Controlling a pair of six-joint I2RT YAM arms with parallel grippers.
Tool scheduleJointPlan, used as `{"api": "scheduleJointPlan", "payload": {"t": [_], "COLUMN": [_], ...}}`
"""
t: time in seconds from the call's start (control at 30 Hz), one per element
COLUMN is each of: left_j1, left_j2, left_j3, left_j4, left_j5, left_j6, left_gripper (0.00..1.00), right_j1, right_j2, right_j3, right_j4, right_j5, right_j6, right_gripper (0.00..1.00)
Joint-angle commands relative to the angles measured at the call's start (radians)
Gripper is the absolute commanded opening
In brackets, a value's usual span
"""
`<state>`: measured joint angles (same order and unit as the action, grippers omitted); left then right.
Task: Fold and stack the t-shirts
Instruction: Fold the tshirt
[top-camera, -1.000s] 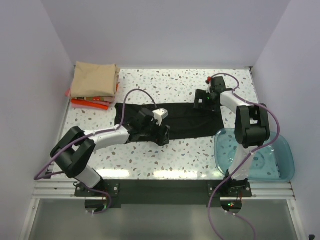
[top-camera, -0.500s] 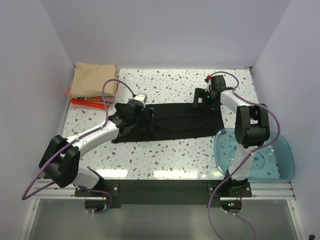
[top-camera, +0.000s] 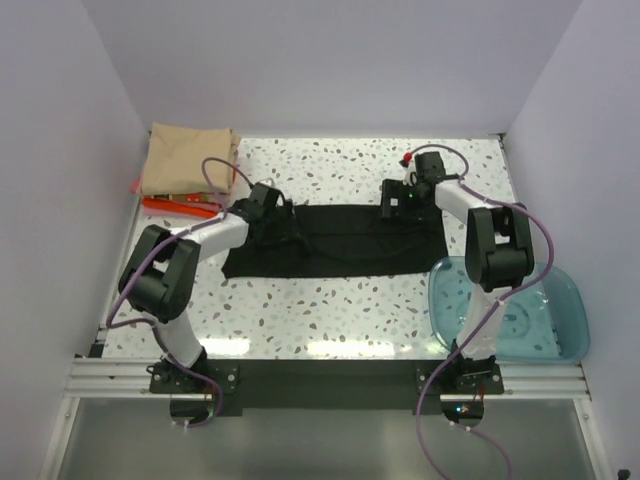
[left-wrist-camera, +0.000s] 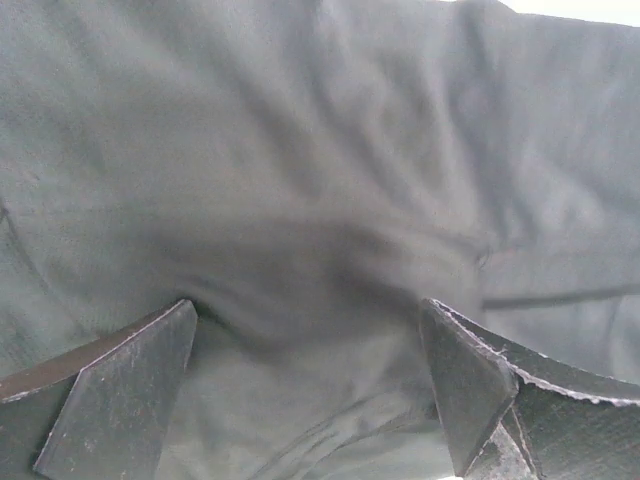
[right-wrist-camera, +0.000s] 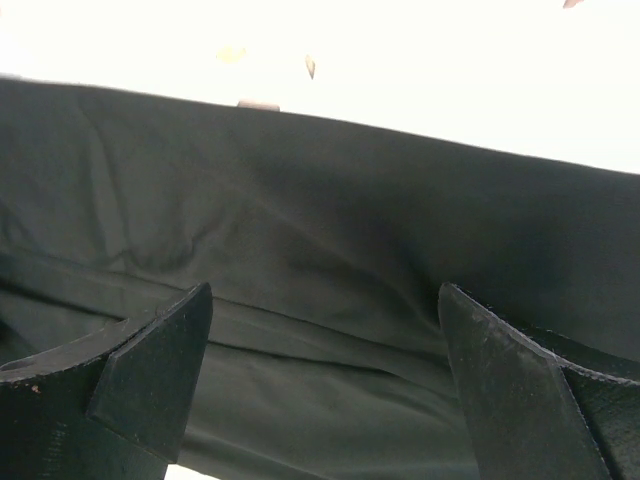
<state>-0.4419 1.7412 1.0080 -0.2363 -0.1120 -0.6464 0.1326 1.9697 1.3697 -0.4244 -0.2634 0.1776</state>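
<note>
The black t-shirt lies as a long folded band across the middle of the table. My left gripper is over its far left corner, jaws open, with black cloth filling the left wrist view between the fingers. My right gripper is over the far right edge, jaws open above the black cloth. The tan-beige t-shirt lies folded at the far left on top of the red-orange t-shirt.
A translucent teal plastic bowl stands at the near right, touching the black shirt's right end. The enclosure walls stand close on the left, back and right. Purple cables loop from both arms.
My left gripper moved from the shirt's near edge up and left to its far left corner. My right gripper shifted slightly left.
</note>
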Motion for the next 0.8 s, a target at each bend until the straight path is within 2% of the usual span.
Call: {"api": "scheduleJointPlan", "payload": {"t": [0.0,0.1,0.2,0.3,0.37,0.5,0.53,0.6,0.63,0.77], "left_j1": [0.052,0.078,0.091,0.101,0.121,0.144,0.146,0.147,0.149,0.16], "left_j2": [0.114,0.188,0.282,0.416,0.498,0.774,0.825,0.946,0.971,1.02], "left_j3": [0.03,0.07,0.19,0.386,0.579,0.935,1.092,1.217,1.275,1.281], "left_j4": [0.043,0.061,0.042,0.003,-0.061,-0.168,-0.194,-0.232,-0.197,-0.06], "left_j5": [0.101,0.129,0.129,0.147,0.15,0.179,0.204,0.236,0.25,0.325], "left_j6": [-0.022,-0.004,0.037,0.073,0.077,0.083,0.08,0.053,0.021,-0.071], "left_gripper": [1.0,1.0,1.0,1.0,1.0,1.0,1.0,1.0,1.0,1.0], "right_j1": [0.01,0.009,0.018,0.062,0.108,0.191,0.205,0.261,0.284,0.444], "right_j2": [0.008,-0.037,-0.057,-0.075,-0.094,-0.173,-0.198,-0.293,-0.322,-0.439], "right_j3": [-0.021,-0.096,-0.147,-0.184,-0.217,-0.335,-0.371,-0.481,-0.515,-0.648], "right_j4": [-0.013,0.021,0.03,0.027,0.019,0.068,0.091,0.128,0.127,0.159], "right_j5": [-0.014,-0.026,-0.051,-0.048,-0.021,-0.034,-0.045,-0.037,-0.022,-0.028], "right_j6": [0.036,0.072,0.106,0.144,0.19,0.365,0.399,0.472,0.496,0.569], "right_gripper": [0.99,0.99,0.99,0.99,0.99,0.99,0.99,0.99,0.99,0.99]}}
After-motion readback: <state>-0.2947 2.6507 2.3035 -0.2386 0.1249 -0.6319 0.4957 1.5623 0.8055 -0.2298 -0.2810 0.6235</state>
